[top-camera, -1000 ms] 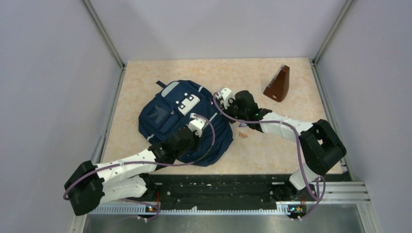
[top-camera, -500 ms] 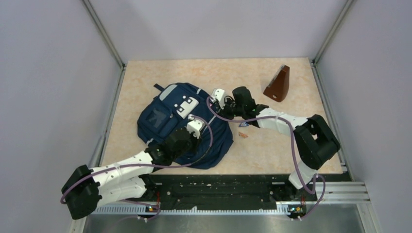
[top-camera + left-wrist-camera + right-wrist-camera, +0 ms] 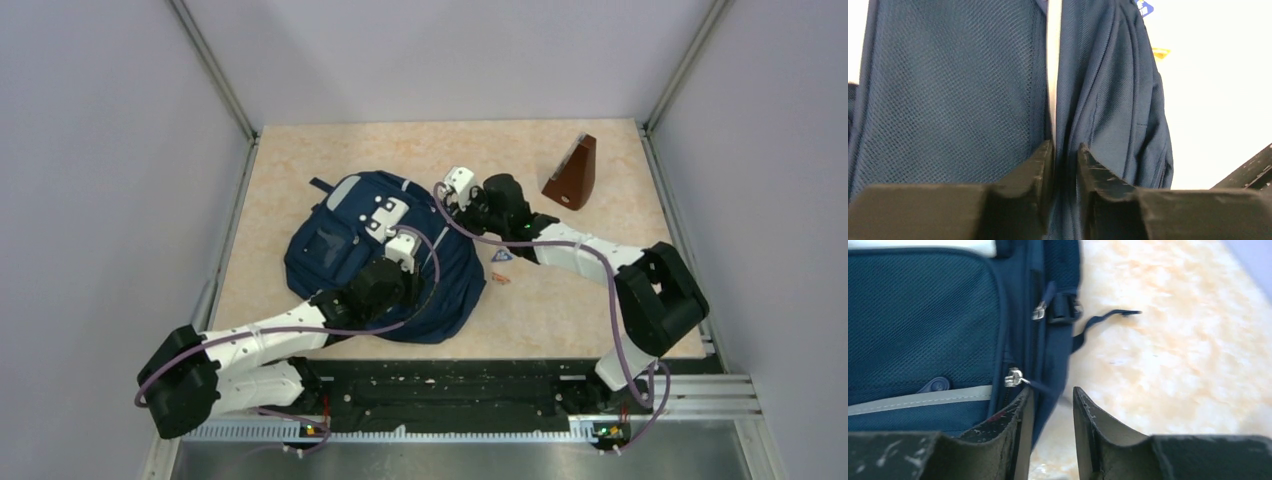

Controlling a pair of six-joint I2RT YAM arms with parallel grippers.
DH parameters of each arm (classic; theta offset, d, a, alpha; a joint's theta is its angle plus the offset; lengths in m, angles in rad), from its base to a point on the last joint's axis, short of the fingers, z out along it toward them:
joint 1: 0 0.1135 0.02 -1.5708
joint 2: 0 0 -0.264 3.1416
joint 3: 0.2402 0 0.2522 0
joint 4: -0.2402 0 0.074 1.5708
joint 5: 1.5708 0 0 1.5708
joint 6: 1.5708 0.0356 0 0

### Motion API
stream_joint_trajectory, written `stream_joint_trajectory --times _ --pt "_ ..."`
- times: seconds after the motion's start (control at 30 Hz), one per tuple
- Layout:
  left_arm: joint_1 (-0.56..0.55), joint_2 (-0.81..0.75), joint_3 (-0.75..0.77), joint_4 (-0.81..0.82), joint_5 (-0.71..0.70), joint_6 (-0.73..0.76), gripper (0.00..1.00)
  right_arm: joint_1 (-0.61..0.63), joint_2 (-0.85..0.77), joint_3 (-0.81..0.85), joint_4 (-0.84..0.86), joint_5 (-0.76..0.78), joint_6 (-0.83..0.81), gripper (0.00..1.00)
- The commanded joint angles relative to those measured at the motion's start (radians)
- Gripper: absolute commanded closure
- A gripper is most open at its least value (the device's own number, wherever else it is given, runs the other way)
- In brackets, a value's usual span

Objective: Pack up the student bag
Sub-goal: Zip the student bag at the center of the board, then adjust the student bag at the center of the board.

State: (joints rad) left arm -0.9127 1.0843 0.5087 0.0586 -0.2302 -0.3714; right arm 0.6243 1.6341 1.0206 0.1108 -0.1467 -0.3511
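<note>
I see large navy fabric backpack (image 3: 330, 250) lying flat, centre-left on beige worktop (image 3: 560, 310). Left gripper (image 3: 1064, 150) on it, jaws nearly closed over fabric fold; grip unclear. Right gripper (image 3: 1053, 395) at its far edge, jaws narrowly apart.

Overhead looks down; wrists close on bag (image 3: 330, 250).

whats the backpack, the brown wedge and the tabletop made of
student bag: matte navy woven fabric, mesh weave showing up close, metal-looking zipper pulls. brown wedge: glossy, dark, perhaps polished wood or plastic. tabletop: smooth beige marbled surface, likely stone-look laminate.
</note>
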Motion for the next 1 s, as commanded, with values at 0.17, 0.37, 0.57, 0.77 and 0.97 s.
stream_joint_trajectory --times 0.17,0.37,0.57,0.77,0.97 --pt "0.03 -0.022 0.253 -0.207 -0.042 -0.029 0.18 -0.043 -0.341 -0.062 0.003 0.348 0.189 0.44" --pt "0.254 -0.026 0.351 -0.396 0.116 -0.039 0.13 -0.047 -0.503 -0.131 -0.137 0.311 0.453 0.37" --pt "0.414 -0.03 0.287 -0.359 0.212 -0.091 0.13 -0.046 -0.609 -0.248 -0.252 0.208 0.815 0.39" --pt "0.471 -0.001 0.254 -0.332 0.209 -0.084 0.13 0.0 -0.661 -0.42 -0.194 0.108 1.029 0.36" --pt "0.48 0.054 0.243 -0.302 0.263 -0.07 0.15 0.142 -0.624 -0.479 -0.14 0.144 1.097 0.31"
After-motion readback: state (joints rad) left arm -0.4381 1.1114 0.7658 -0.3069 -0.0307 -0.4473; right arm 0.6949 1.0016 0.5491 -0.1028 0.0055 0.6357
